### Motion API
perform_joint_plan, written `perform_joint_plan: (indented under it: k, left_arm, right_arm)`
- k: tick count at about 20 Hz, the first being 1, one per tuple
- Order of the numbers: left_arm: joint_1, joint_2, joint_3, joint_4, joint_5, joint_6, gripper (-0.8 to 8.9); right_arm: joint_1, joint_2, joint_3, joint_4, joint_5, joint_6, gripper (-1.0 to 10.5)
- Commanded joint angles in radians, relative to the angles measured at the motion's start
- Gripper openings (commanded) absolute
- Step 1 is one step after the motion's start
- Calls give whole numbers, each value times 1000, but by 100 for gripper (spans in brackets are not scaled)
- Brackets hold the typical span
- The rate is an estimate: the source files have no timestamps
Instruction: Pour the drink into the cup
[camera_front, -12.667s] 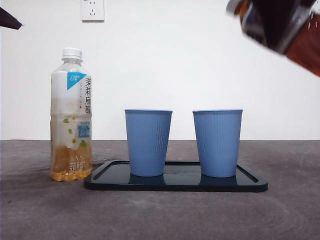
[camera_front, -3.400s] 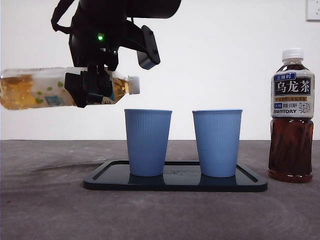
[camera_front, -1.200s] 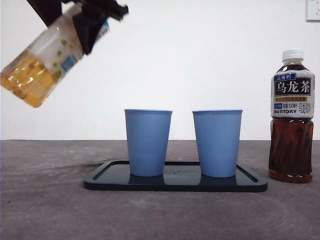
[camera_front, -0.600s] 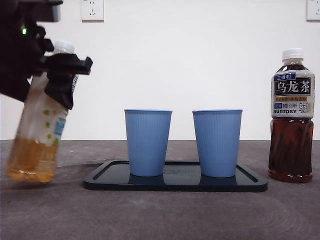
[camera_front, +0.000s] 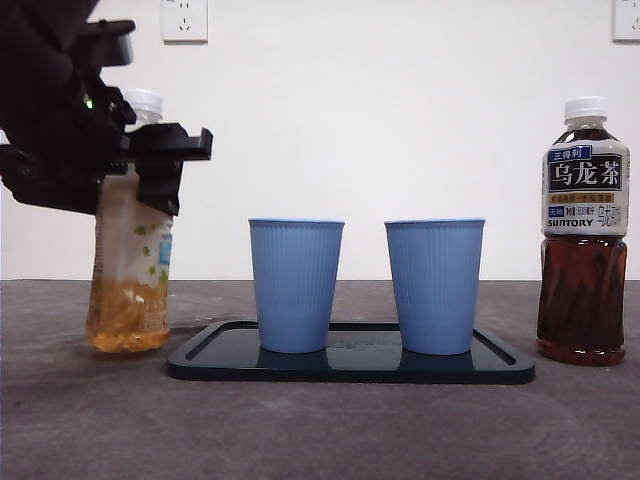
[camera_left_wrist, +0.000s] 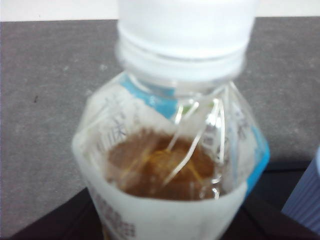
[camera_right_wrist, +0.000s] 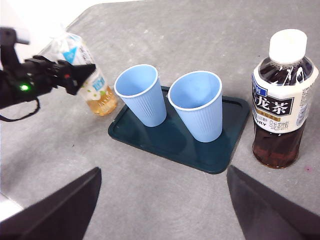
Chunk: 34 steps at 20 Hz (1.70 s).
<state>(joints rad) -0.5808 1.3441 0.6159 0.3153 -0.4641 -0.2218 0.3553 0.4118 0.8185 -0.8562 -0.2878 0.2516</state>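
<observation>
My left gripper (camera_front: 150, 165) is shut on the pale tea bottle (camera_front: 128, 290) around its upper body. The bottle is nearly upright, white cap on, with its base at or just above the table, left of the tray. It fills the left wrist view (camera_left_wrist: 175, 150). Two empty blue cups (camera_front: 296, 285) (camera_front: 435, 285) stand upright on the black tray (camera_front: 350, 368). The right wrist view shows the cups (camera_right_wrist: 141, 95) (camera_right_wrist: 197, 105), the tray (camera_right_wrist: 220, 160) and the left gripper (camera_right_wrist: 75, 75). My right gripper (camera_right_wrist: 165, 210) is open and empty, high above the table.
A capped dark oolong tea bottle (camera_front: 584, 250) stands upright right of the tray, also in the right wrist view (camera_right_wrist: 280, 110). Grey table, white wall with sockets behind.
My left gripper has lowered the pale bottle from a high, tilted pose down to nearly upright beside the tray's left end. Cups and tray have not moved; my right gripper has set down the dark bottle.
</observation>
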Motion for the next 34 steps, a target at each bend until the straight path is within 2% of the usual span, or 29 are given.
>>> perform_joint_plan:
  k: [1,5,6,8,9,11,15,18,19,21,26,31,34]
  left_arm:
    - [1,14,17,44,-4,11,186]
    - [1,14,17,38,-4,11,194]
    - [1,14,17,32,-4,10,233]
    - [1,14,17,13,-4,6,377]
    - [1,14,17,2,-4,7,413]
    - [1,8,17,-26,-5,8,415]
    - [-10,-60,17,-155,-4,6,418]
    - [-24,-172,17,-288,3,2,514]
    - [-32,-214,18,-332,7,2,513]
    - [-49,-322,19,-433,62,2,512]
    - [-84,-602,60,-695,330,0,499]
    - [-95,-802,157,-980,490,0,498]
    - [-95,-893,202,-1107,562,0,498]
  right_arm:
    - [5,2,14,4,-2,11,401]
    - [5,2,14,-11,-1,11,401]
    - [5,2,14,-14,-1,11,401]
    - [5,2,14,-15,-1,12,401]
    - [5,2,14,-15,-1,12,401]
    - [5,2,14,-16,-1,12,401]
    - [5,2,14,-17,-3,12,401]
    - [5,2,14,-16,-4,12,401]
    - [5,2,14,-16,-4,11,401]
    - [5,2,14,-16,-5,11,401]
    - [5,2,14,-5,-66,-5,401]
    - [5,2,14,3,-87,-31,401]
    - [5,2,14,36,-152,-31,401]
